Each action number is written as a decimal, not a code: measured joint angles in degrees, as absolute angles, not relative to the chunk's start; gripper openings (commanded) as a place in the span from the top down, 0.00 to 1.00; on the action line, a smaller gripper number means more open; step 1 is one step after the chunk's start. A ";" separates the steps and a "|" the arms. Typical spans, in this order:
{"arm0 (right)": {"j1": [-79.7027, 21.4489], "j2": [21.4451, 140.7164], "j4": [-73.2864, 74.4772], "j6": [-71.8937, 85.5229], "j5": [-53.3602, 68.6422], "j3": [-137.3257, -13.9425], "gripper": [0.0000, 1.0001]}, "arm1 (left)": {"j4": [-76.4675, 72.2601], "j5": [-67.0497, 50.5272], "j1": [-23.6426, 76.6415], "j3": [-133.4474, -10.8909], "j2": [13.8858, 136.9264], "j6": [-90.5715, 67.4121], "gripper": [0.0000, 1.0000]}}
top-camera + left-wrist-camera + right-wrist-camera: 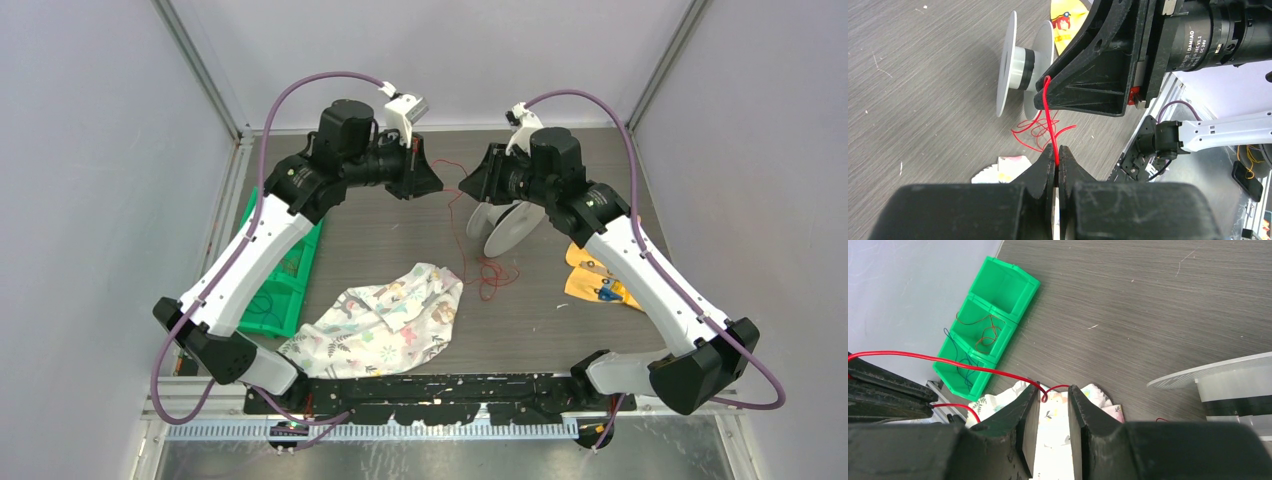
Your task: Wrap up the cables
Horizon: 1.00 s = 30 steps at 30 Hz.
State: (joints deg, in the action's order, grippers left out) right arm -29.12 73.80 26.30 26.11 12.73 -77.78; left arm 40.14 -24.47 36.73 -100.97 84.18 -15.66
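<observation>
Left gripper [1057,150] has its jaws pressed together on the red wire [1051,120]. From that pinch the wire runs in a slack curve to the tip of the right gripper [1053,389]. The right gripper's jaws stand apart, and the wire curls through the gap at their tips, lying against one finger [1030,395]. Both grippers hang above the table [400,235], just left of the white spool [505,225], which rests tilted on its flanges. A loose tangle of the wire lies on the table just beside the spool, on its near side. A patterned cloth [390,315] lies near and left of the spool, and yellow packets [595,282] lie just right of it. A green bin [993,305] sits well apart to the spool's left, with thin brown and blue wires in its compartments.
</observation>
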 measured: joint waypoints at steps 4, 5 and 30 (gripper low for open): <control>-29.12 73.87 26.28 26.17 12.73 -77.80 0.69 | 40.16 -24.86 36.73 -100.97 84.18 -15.59 1.00; -29.12 73.93 26.24 26.24 12.73 -77.80 0.74 | 40.16 -24.97 36.73 -100.97 84.18 -15.59 1.00; -29.12 71.46 31.46 24.43 4.62 -78.02 0.99 | 41.95 -23.53 36.71 -102.26 86.02 -14.44 0.52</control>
